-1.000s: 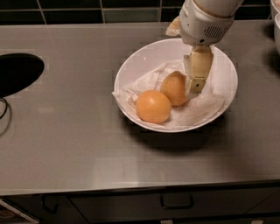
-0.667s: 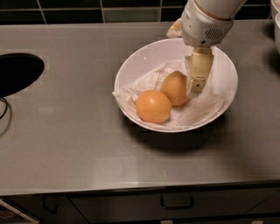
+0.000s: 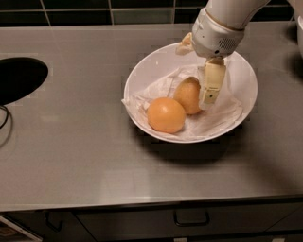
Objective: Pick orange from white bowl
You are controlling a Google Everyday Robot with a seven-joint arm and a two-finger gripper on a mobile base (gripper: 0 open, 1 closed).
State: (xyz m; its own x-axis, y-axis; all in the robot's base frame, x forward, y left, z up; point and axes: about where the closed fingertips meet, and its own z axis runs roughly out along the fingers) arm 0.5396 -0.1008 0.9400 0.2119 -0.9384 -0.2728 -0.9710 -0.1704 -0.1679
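Your pincer point(image 3: 206, 101) hovered over the white bowl point(image 3: 244, 72), close to the duller orange point(image 3: 188, 94). It was open.

grey steel counter point(image 3: 71, 156), dark tile wall point(image 3: 94, 12) behind, drawers point(image 3: 189, 220) below, black round opening point(image 3: 19, 78) left.

The white bowl point(image 3: 142, 75) is showing a smooth, glossy rim, and crumpled matt paper point(image 3: 215, 118) is lining it. The orange point(image 3: 187, 97) is looking dull beside the shinier fruit point(image 3: 165, 115) to its near left. The gripper point(image 3: 208, 94), hanging over the bowl just right of the orange, is looking like matt cream plastic. The brushed-metal counter point(image 3: 85, 142) is giving off a soft sheen, and dark glazed tiles point(image 3: 75, 16) are gleaming along the far edge.
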